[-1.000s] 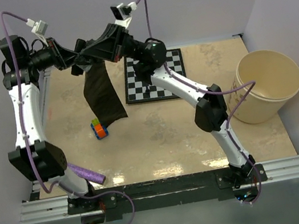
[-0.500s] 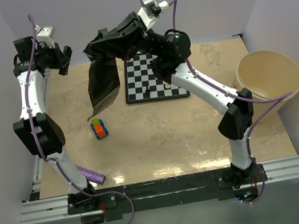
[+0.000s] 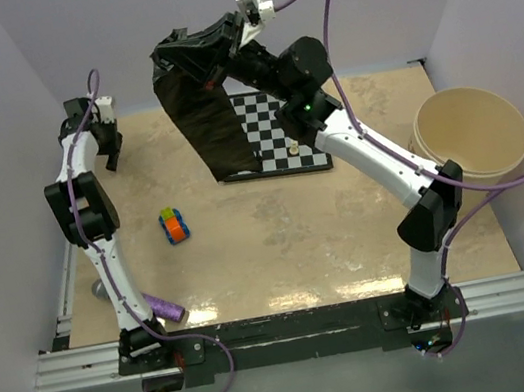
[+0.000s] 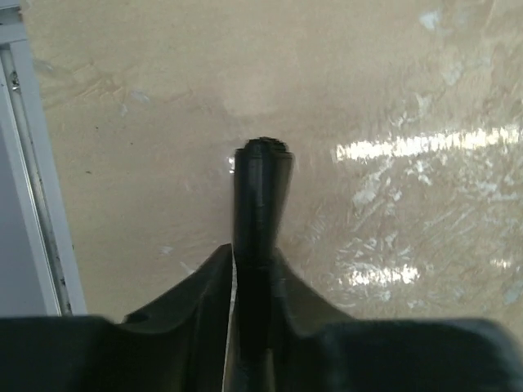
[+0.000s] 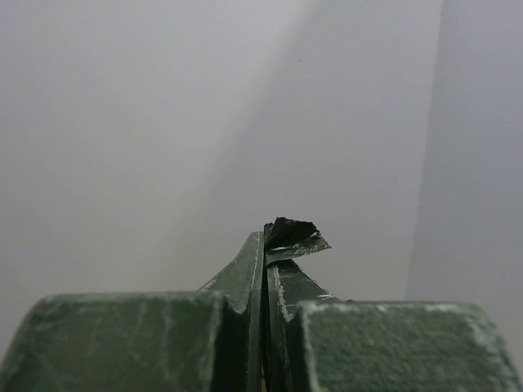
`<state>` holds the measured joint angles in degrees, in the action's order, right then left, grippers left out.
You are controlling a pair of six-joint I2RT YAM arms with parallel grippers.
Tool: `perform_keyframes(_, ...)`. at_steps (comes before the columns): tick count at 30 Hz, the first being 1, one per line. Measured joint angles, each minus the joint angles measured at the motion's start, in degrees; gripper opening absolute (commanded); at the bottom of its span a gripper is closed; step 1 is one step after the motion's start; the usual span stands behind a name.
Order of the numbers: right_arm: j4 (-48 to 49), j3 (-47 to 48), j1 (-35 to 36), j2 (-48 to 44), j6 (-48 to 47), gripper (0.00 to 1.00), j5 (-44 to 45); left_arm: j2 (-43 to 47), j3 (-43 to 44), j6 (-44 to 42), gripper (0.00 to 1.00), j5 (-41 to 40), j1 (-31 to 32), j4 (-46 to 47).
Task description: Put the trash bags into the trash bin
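Near the arms: The purple roll (image 3: 165, 306) and the little coloured toy (image 3: 176, 224) lay on the counter (image 3: 281, 243), just where they had been a second before.
Trash bin: The trash bin (image 3: 454, 192) stood at the right side of the counter. It was well apart from both arms' loads, and no bag could be seen in it.
What changed: A second before, the two end effectors were close together at the far side, with the black sheet (image 3: 214, 123) between them. Now they had pulled apart. The left arm had swung off to the far left corner, and the right arm had lifted the sheet higher.
What it means: The sheet looked free of the roll, so I think one bag was ready to go right, to the bin. No part of the job was finished yet.
Left end effector: The left end effector (image 4: 252, 253) was clenched on the black roll (image 4: 261, 188). The roll stuck out past its fingers, over the counter.
Right end effector: The right end effector (image 5: 264, 253) was clenched tight on the top of the black sheet, high up at the far side. The sheet hung down over the left part of the chessboard (image 3: 279, 122).
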<state>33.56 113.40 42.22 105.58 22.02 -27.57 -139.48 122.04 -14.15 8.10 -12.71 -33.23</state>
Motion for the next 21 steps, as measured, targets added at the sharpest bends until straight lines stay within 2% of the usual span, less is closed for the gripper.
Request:
perform_keyframes(4,-2.29,0.42,0.22,-1.29,-2.91,0.0,1.73,-0.57,0.57,-0.61,0.63,-0.74,-0.02,0.66)
perform_keyframes(7,-4.52,2.23,0.26,-1.2,-4.9,0.0,2.69,-0.26,-0.31,-0.61,0.73,-0.09,-0.15,0.85)
perform_keyframes(10,-6.64,5.38,0.26,-0.85,-7.28,0.0,2.86,4.76,-8.07,-0.42,0.82,1.86,-0.52,4.48)
perform_keyframes(15,-6.47,8.31,0.26,-1.01,-11.72,0.0,3.02,25.14,-25.79,0.07,0.87,8.98,-1.22,13.73)
perform_keyframes(18,-6.34,9.27,0.26,-1.01,-13.49,0.0,3.39,42.64,-34.42,0.94,0.88,18.99,-1.07,23.71)
perform_keyframes(21,-6.32,10.21,0.26,-1.01,-14.01,0.0,3.69,55.1,-37.59,0.9,0.91,28.98,1.11,29.57)
